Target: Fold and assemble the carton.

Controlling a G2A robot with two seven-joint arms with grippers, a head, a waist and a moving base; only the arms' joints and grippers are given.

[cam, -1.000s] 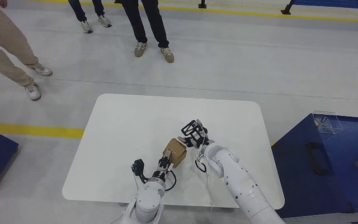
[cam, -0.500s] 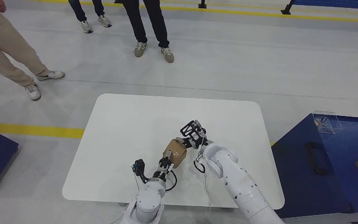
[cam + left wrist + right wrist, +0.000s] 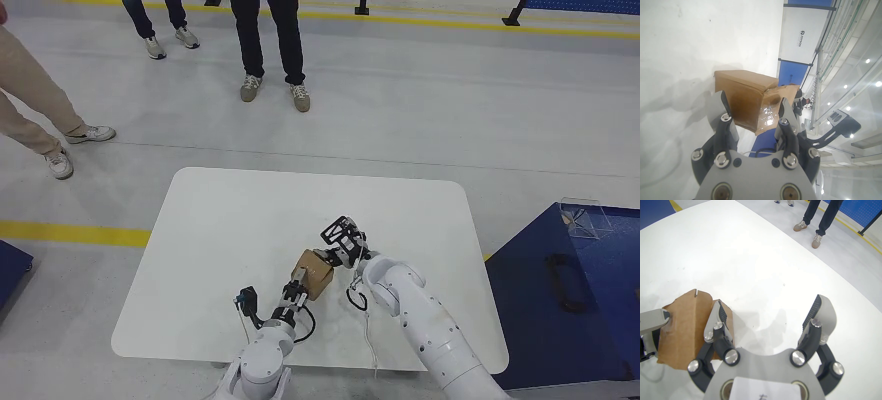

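Note:
A small brown carton (image 3: pixel 312 272) stands tilted on the white table (image 3: pixel 220 230), near its front middle. My left gripper (image 3: pixel 294 291) comes at it from the near side. In the left wrist view the carton (image 3: pixel 747 91) sits between this gripper's (image 3: pixel 753 96) two fingers, a bent flap sticking out at one end. One grey left fingertip (image 3: pixel 665 314) presses on the carton's (image 3: pixel 687 323) upper face. My right gripper (image 3: pixel 768 300) is open just beyond the carton, one finger (image 3: pixel 720 313) laid along its side, the other over bare table.
The table has wide bare room to the left, right and far side of the carton. A dark blue unit (image 3: pixel 570 290) stands off the table's right edge. The front edge lies close behind the left arm.
The right gripper has shifted slightly left and nearer to the carton. The carton and left gripper have barely moved.

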